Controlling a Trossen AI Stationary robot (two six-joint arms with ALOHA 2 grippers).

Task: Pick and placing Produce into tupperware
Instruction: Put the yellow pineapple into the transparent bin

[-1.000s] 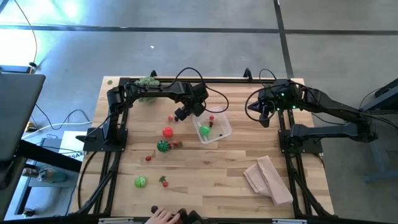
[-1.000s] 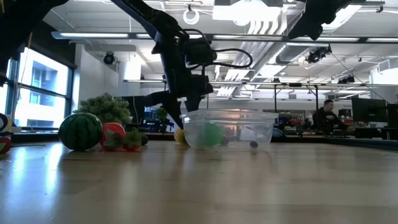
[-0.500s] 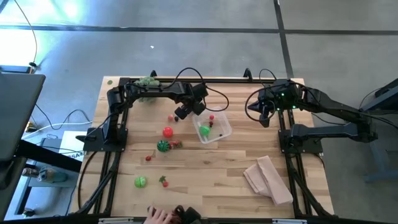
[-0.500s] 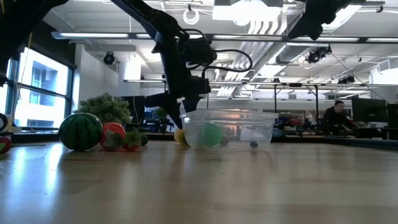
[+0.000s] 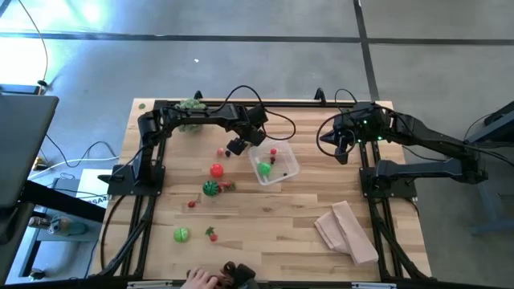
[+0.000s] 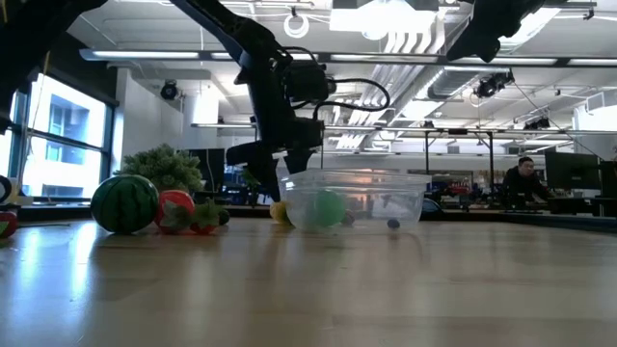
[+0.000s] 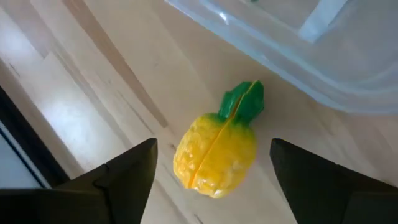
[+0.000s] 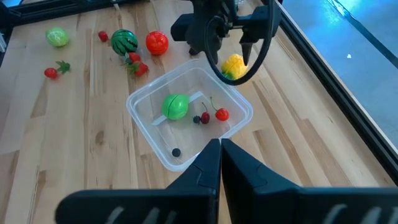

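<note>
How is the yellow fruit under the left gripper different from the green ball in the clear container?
The yellow fruit lies on the bare wood just outside the tupperware, while the green ball lies inside it. The yellow fruit is oval with a green leafy top; the green ball is round and one colour. The left gripper has its fingers open on either side of the yellow fruit; no gripper is at the green ball. Both are small toy produce.

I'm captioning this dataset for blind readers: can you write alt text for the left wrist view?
A yellow toy fruit with a green leafy top lies on the pale wooden table, framed between the left gripper's two dark, open fingers. The rounded corner of the clear plastic container sits just beyond the fruit.
</note>
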